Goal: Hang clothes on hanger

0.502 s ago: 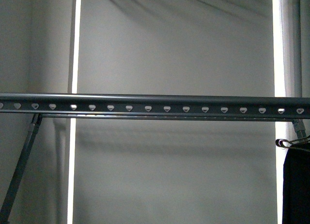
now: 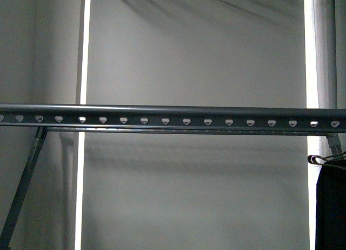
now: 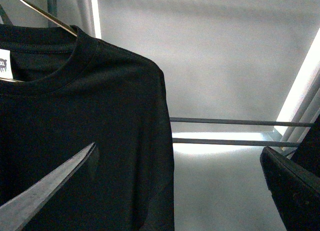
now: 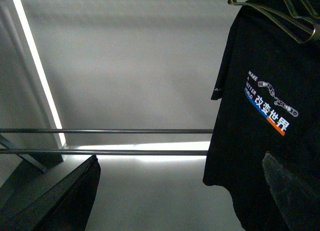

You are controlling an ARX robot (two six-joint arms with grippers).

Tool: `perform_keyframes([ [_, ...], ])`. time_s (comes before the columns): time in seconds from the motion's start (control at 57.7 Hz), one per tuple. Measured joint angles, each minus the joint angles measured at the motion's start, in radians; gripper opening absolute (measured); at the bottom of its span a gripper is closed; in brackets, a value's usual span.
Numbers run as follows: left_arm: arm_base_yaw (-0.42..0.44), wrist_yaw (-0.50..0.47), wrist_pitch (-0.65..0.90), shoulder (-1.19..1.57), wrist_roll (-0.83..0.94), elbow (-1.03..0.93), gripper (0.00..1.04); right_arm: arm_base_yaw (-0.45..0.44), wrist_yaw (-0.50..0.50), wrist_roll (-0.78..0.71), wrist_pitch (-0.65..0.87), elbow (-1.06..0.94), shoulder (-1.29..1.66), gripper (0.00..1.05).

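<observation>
Well, left claw (image 3: 177, 156) and right claw (image 4: 180, 163) gape empty; the black short-sleeved T-shirt (image 3: 100, 116) hangs away from the long grey heart-holed metal rail (image 2: 173, 112), and a loose pinch could drop it.

Pair of left fingers (image 3: 45, 198): wedge shapes tapering toward tips. One has flat matte grey face with paler edge. Other is black with blunt corner and faint small dimples on surface. Pair of right fingers (image 4: 57, 198): same wedge form, dark grey to black. One smooth, other with mottled, rough-looking face.
</observation>
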Motion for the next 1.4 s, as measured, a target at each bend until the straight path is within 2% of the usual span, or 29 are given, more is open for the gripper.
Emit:
perform_keyframes([
  [0.208,0.002,0.007,-0.002,0.002,0.004,0.001,0.98,0.000,0.000,0.000,0.000,0.000,0.000,0.97],
  [0.225,0.021,0.068,-0.029,0.019,0.034,0.009,0.98,0.000,0.000,0.000,0.000,0.000,0.000,0.97],
  [0.243,0.064,0.209,-0.110,0.063,0.090,0.042,0.98,0.000,0.000,0.000,0.000,0.000,0.000,0.97],
  [0.26,0.076,0.232,-0.135,0.084,0.100,0.053,0.98,0.000,0.001,0.000,0.000,0.000,0.000,0.97],
  [0.277,0.089,0.339,-0.163,0.129,0.148,0.071,0.98,0.000,0.000,0.000,0.000,0.000,0.000,0.97],
  [0.329,0.068,0.438,-0.114,0.253,0.183,0.102,0.98,0.000,-0.003,0.000,0.000,0.000,0.000,0.97],
  [0.364,0.034,0.415,-0.051,0.309,0.180,0.122,0.98,0.002,-0.002,0.000,0.000,0.000,0.000,0.97],
  [0.416,-0.011,0.330,0.033,0.391,0.143,0.169,0.98,0.002,0.000,0.000,0.000,0.000,0.000,0.97],
  [0.485,-0.061,0.073,0.167,0.617,-0.006,0.349,0.98,0.002,-0.001,0.000,0.000,0.000,0.000,0.97],
  [0.572,-0.071,-0.130,0.184,0.819,-0.179,0.500,0.98,0.002,0.000,0.000,0.000,0.000,0.000,0.97],
  [0.693,-0.059,-0.286,0.129,1.036,-0.383,0.651,0.98,0.002,0.000,0.000,0.000,0.000,0.000,0.97],
  [0.849,-0.027,-0.346,0.020,1.199,-0.557,0.796,0.98,0.002,0.000,0.000,0.000,0.000,0.000,0.97],
  [1.005,0.017,-0.399,-0.016,1.299,-0.670,0.914,0.98,0.002,0.000,0.000,0.000,0.000,0.000,0.97],
  [1.334,0.028,-0.455,-0.046,1.485,-0.739,1.010,0.98,0.002,0.000,0.000,0.000,0.000,0.000,0.97],
  [1.386,0.028,-0.472,-0.046,1.505,-0.738,1.022,0.89,0.002,0.000,0.000,0.000,0.000,0.000,0.97],
  [1.403,0.029,-0.474,-0.046,1.512,-0.737,1.025,0.83,0.002,0.000,0.000,0.000,0.000,0.000,0.97],
])
